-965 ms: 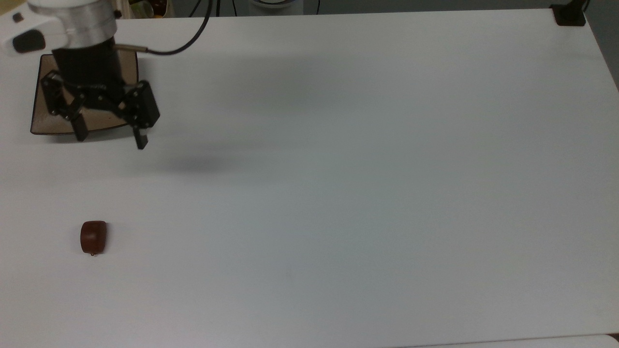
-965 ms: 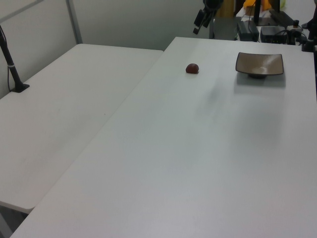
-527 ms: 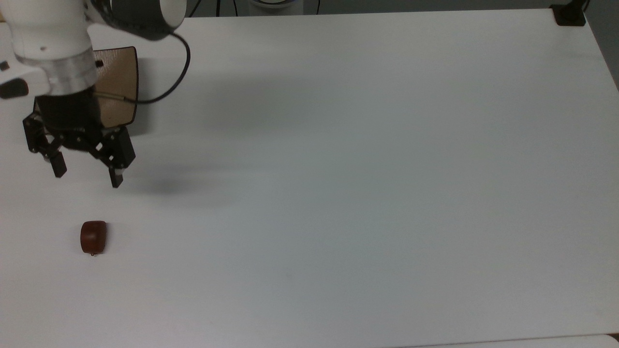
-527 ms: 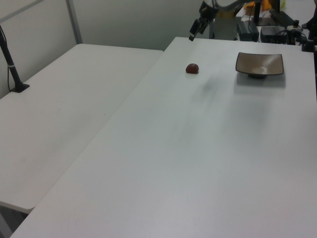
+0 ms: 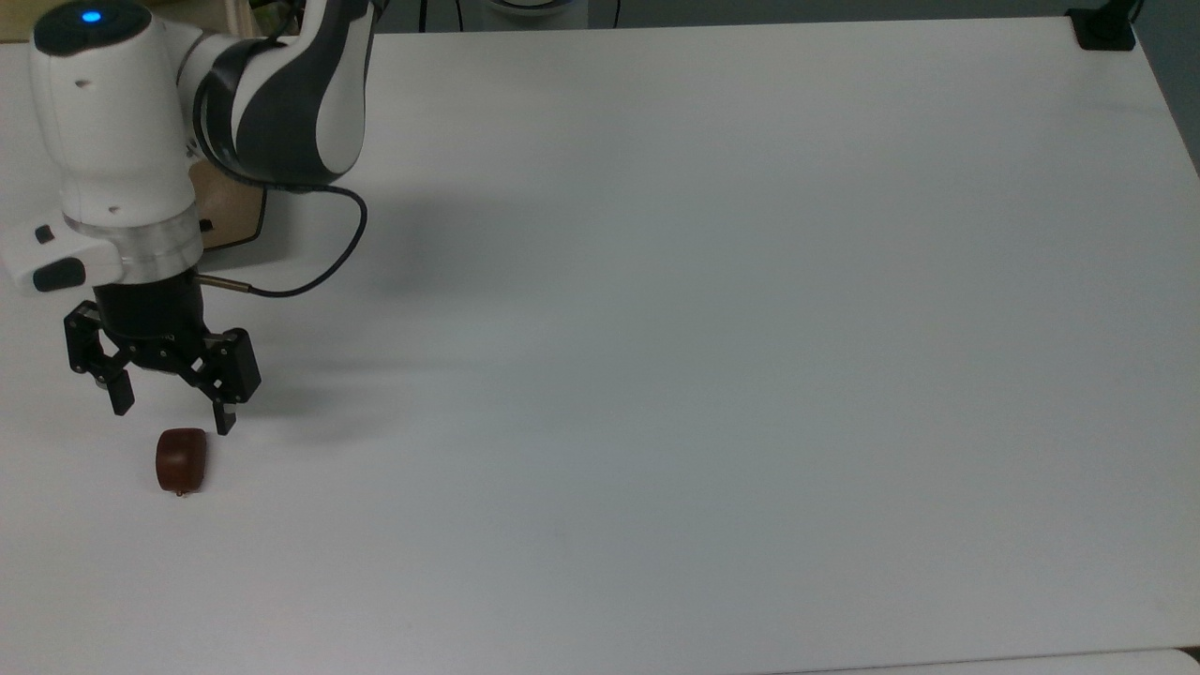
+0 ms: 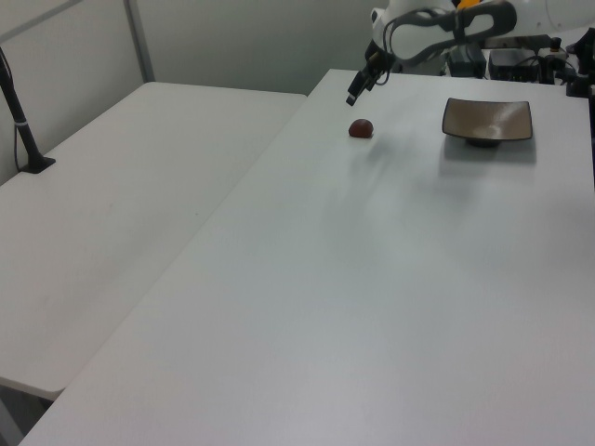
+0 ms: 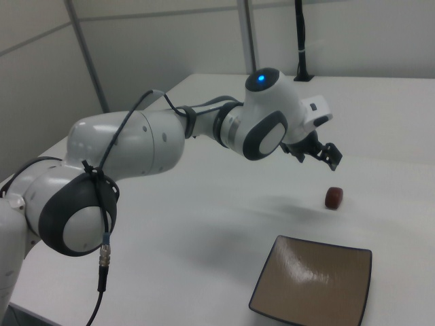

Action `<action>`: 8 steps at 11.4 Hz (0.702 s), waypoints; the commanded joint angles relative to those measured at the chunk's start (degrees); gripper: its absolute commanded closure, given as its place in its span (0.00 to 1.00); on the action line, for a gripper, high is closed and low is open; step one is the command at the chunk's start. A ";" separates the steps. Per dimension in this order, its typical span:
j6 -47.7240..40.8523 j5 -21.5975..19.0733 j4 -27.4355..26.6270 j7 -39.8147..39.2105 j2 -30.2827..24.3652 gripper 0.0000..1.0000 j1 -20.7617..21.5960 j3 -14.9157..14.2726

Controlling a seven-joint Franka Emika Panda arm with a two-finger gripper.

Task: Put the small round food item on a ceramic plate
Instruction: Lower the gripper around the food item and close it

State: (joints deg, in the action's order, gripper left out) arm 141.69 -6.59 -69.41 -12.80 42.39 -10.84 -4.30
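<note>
The gripper [image 5: 172,420] has moved from the ceramic plate [image 6: 488,121] toward six o'clock, now wide open and empty just above the small round food item [image 5: 181,459]

No text, label, brand, number or sign can be read anywhere in these frames
</note>
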 commanded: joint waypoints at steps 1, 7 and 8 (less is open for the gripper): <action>2.79 0.35 1.82 -3.02 2.70 0.00 -0.50 0.61; 7.02 2.73 3.30 -3.55 8.58 0.00 -0.85 0.09; 7.02 2.73 4.62 -3.55 9.81 0.00 -0.94 -0.09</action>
State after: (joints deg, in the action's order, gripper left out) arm 147.82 -4.65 -68.80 -15.34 48.78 -11.31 -4.30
